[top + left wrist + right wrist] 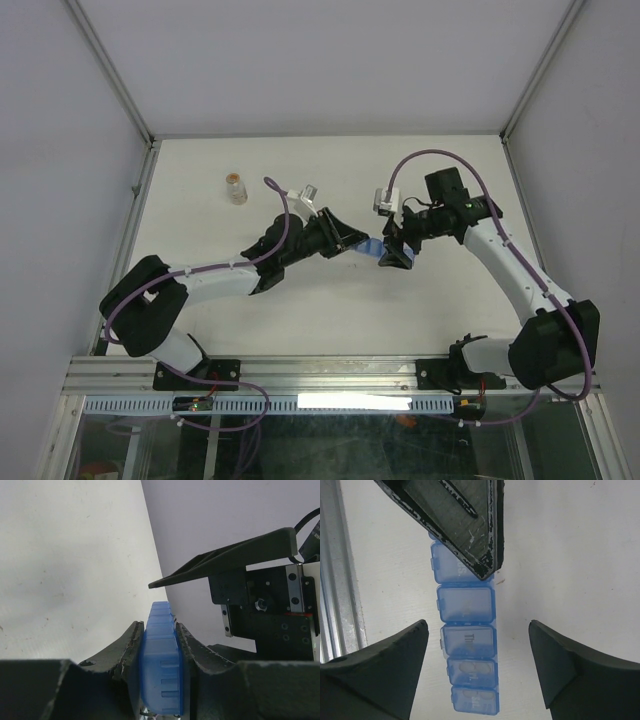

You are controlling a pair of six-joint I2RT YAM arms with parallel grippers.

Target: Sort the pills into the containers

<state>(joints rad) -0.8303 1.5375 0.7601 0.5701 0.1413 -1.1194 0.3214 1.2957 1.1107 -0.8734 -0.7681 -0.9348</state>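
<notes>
The blue translucent pill-organiser strip (467, 645) lies with all lids shut. White pills show through its two nearest compartments in the right wrist view. My left gripper (159, 645) is shut on one end of the strip (160, 665), one finger over the lids and the other on the underside. In the top view the strip (367, 248) sits between the two grippers at the table's middle. My right gripper (477, 645) is open wide, hovering over the strip's free end with its fingers apart on both sides, not touching. From above, the right gripper (393, 255) is just right of the left gripper (352, 242).
A small clear bottle (236, 187) with tan-orange contents stands upright at the back left of the white table (330, 310). An aluminium rail (330, 375) runs along the near edge. White walls enclose the table on three sides.
</notes>
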